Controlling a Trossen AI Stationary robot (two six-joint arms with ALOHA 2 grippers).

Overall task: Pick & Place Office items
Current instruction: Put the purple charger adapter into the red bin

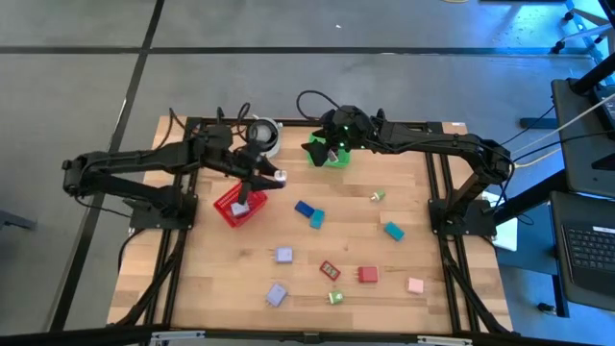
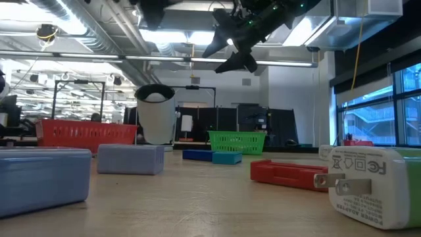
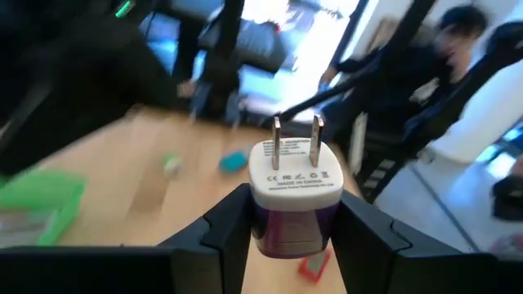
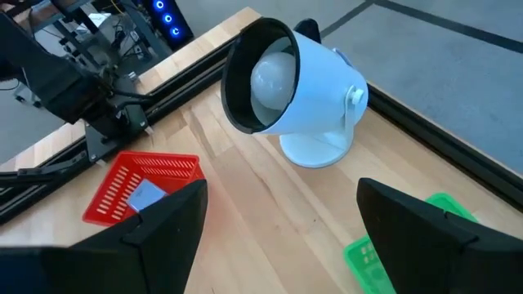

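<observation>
My left gripper (image 1: 277, 178) (image 3: 296, 216) is shut on a white and purple plug adapter (image 3: 296, 184), just right of the red mesh basket (image 1: 236, 205). A lavender piece (image 4: 145, 196) lies in that basket. My right gripper (image 1: 325, 146) (image 4: 282, 220) hangs open above the green basket (image 1: 334, 157), with nothing between its fingers. Several small pieces lie flat on the wood: blue (image 1: 304, 208), teal (image 1: 316, 219) (image 1: 393, 231), lavender (image 1: 284, 255) (image 1: 277, 294), red (image 1: 330, 270) (image 1: 367, 275), pink (image 1: 415, 285) and green (image 1: 335, 298) (image 1: 378, 195). My left gripper pinches the adapter's purple body (image 3: 294, 233) between its two fingers (image 3: 233, 216), one on each side. The fingers come roughly level from the table's left. The adapter is lifted clear of the table, and its white face with two metal prongs (image 3: 296, 139) points away from the wrist.
A white round lamp-like device (image 1: 261, 135) (image 4: 298, 90) stands at the far edge between the two baskets. Dark rails (image 1: 437, 187) frame the table's sides. The loose pieces are scattered over the near and right half; bare wood shows in the middle (image 1: 346, 207).
</observation>
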